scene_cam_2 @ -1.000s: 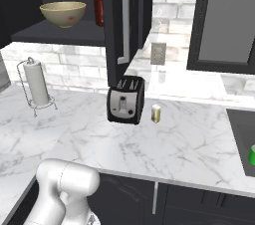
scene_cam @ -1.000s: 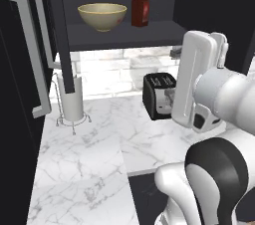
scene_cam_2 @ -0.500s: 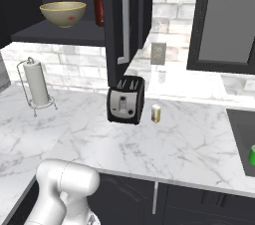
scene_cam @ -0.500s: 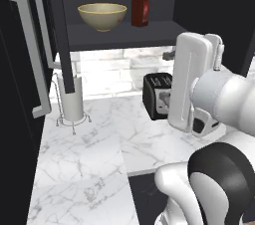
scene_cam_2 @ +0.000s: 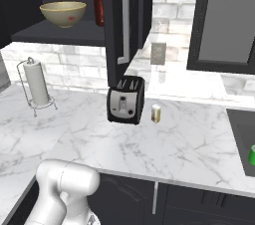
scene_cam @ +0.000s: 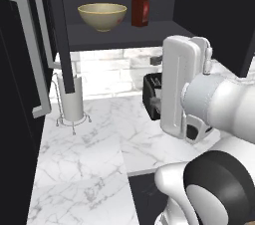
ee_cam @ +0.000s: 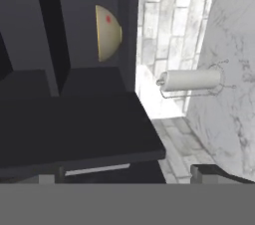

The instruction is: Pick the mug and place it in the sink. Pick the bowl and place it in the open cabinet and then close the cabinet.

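Since a second ago, you see the white arm (scene_cam: 194,94) has swung left across the left base view and now covers more of the black toaster (scene_cam_2: 125,100); the base has not driven. Gripper (ee_cam: 129,176): fingertips dark and set far apart at the bottom of the hand view, jaws released, nothing between them.

Near: white marble counter (scene_cam_2: 174,144) with grey veins, dark base cabinets under it. The toaster stands on it, a small pale shaker (scene_cam_2: 156,113) just beside. Right edge: corner of the black sink (scene_cam_2: 244,139), with the bright green mug (scene_cam_2: 252,155) inside, cut by the frame.

Farther left: paper towel roll (scene_cam_2: 37,82) upright on a wire stand.

Far: white brick wall. Above, the black wall cabinet (scene_cam: 119,35), door (scene_cam_2: 119,20) open with a long silver bar handle. The bowl (scene_cam: 102,16) sits upright on the shelf: wide, olive-tan, lighter rim, red mark on one side. A red bottle (scene_cam: 140,7) stands near it, apart.
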Robot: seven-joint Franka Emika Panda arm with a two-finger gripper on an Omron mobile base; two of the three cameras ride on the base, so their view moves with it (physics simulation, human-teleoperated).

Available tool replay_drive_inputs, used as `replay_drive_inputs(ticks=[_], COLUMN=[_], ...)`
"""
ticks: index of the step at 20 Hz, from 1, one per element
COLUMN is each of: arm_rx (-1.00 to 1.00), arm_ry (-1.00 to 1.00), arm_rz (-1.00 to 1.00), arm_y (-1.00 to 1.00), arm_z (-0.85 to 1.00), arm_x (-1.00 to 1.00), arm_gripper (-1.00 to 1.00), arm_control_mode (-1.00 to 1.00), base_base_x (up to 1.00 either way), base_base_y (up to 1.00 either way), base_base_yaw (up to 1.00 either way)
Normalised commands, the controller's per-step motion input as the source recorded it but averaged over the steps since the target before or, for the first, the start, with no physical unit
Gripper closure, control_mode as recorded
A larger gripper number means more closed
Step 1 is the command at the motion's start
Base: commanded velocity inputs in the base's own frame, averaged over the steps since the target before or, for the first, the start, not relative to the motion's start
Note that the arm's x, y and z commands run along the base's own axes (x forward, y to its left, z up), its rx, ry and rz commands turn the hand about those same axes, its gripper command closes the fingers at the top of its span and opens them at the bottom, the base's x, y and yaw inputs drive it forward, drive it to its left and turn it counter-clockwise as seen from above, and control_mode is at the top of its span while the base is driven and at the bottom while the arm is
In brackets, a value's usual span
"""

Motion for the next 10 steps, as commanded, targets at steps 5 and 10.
replay_drive_inputs(ticks=[5,10], arm_rx=[-0.02,0.0], arm_ry=[0.0,0.0], arm_rz=[0.03,0.0], arm_y=[0.12,0.02], arm_z=[0.0,0.0], arm_x=[-0.19,-0.19], arm_gripper=[-1.0,-1.0], arm_control_mode=[-1.0,-1.0], base_base_x=[0.0,0.0], base_base_y=[0.0,0.0], base_base_yaw=[0.0,0.0])
